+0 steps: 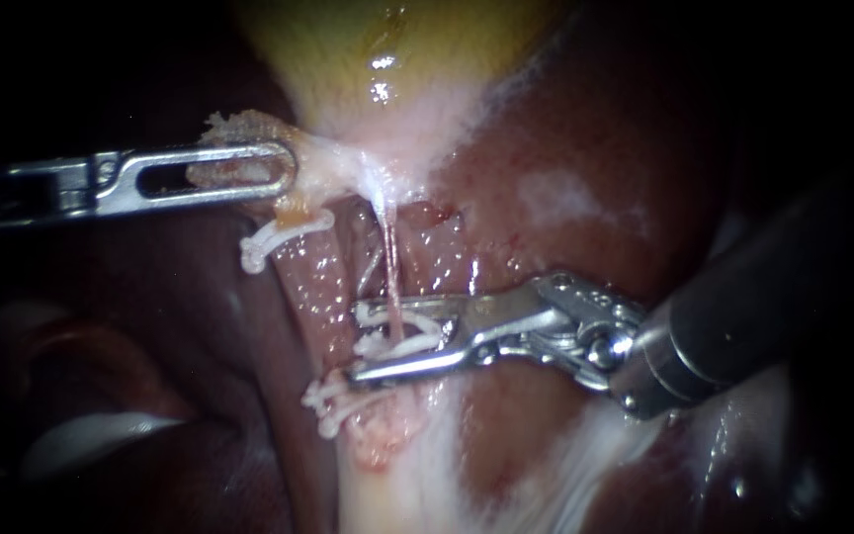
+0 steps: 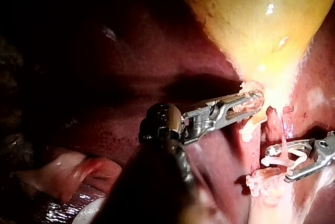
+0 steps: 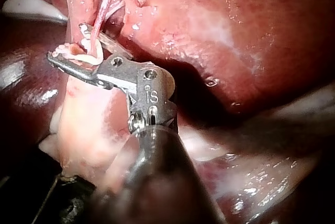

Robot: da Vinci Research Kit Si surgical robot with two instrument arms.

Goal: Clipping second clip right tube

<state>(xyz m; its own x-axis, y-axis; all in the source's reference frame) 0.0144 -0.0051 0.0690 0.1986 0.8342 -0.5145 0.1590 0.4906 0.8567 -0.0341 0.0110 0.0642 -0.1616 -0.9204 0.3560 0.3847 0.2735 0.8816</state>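
A thin pink right tube (image 1: 388, 267) runs down from the neck of the yellow gallbladder (image 1: 387, 40). My right instrument (image 1: 355, 344) straddles this tube, its jaws holding a white clip (image 1: 399, 334) around it; the right wrist view shows the same clip (image 3: 73, 50) between the jaws (image 3: 68, 43). Another white clip (image 1: 340, 400) sits lower on the tube, just under the jaws. My left instrument (image 1: 284, 168) has its slotted jaws shut on pale tissue at the gallbladder neck, as the left wrist view (image 2: 251, 102) also shows.
A further white clip (image 1: 277, 237) sits on the left tube below my left instrument's jaws. Dark red liver (image 1: 585, 129) surrounds the field. Pale white tissue (image 1: 417, 475) runs on downward below the clips.
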